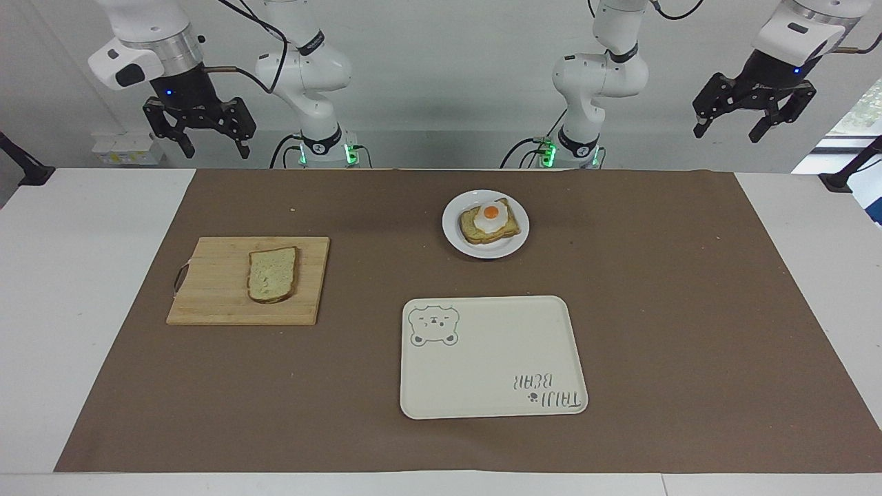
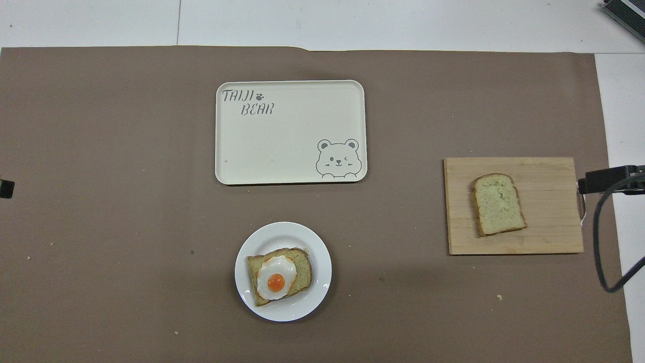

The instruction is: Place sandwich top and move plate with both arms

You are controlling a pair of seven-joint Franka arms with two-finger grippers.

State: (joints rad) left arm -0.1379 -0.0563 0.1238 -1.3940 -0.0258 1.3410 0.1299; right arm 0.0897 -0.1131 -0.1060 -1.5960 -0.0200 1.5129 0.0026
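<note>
Right now I see the brown mat filling most of the frame over the white table. Next in size, the cream tray with its bear drawing sits low and centre in the facing view, nothing on it. At middle left of that view lies the wooden cutting board, and the sandwich top rests flat on it. Just above centre stands the plate, carrying a toast slice with a fried egg. Both arms wait, raised off the table: the right gripper hangs at the upper left of the frame, the left gripper at the upper right. Each has its fingers spread wide and grasps nothing.
</note>
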